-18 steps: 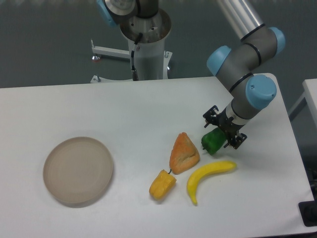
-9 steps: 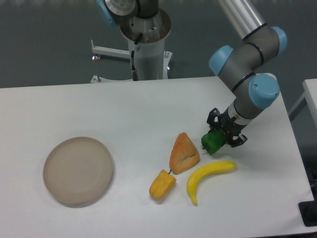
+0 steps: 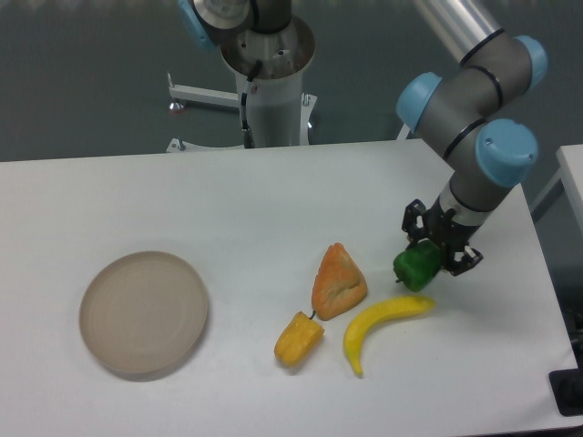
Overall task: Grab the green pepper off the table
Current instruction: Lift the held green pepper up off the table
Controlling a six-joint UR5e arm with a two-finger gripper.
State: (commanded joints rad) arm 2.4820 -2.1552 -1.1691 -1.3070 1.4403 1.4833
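The small glossy green pepper [image 3: 416, 269] sits between the black fingers of my gripper [image 3: 435, 254], which is shut on it at the right side of the white table [image 3: 228, 205]. The pepper hangs just above the upper end of the banana [image 3: 384, 323]. The pepper no longer touches the tabletop. The arm comes down to it from the upper right.
An orange wedge-shaped item [image 3: 339, 281] lies left of the pepper, with a small yellow-orange pepper [image 3: 299, 339] below it. A round beige plate [image 3: 144, 314] rests at the left. The robot's base column [image 3: 271, 82] stands behind the table's far edge.
The fingers closed on the green pepper, and gripper and pepper together have shifted to the right, away from the orange wedge. The other items have not moved.
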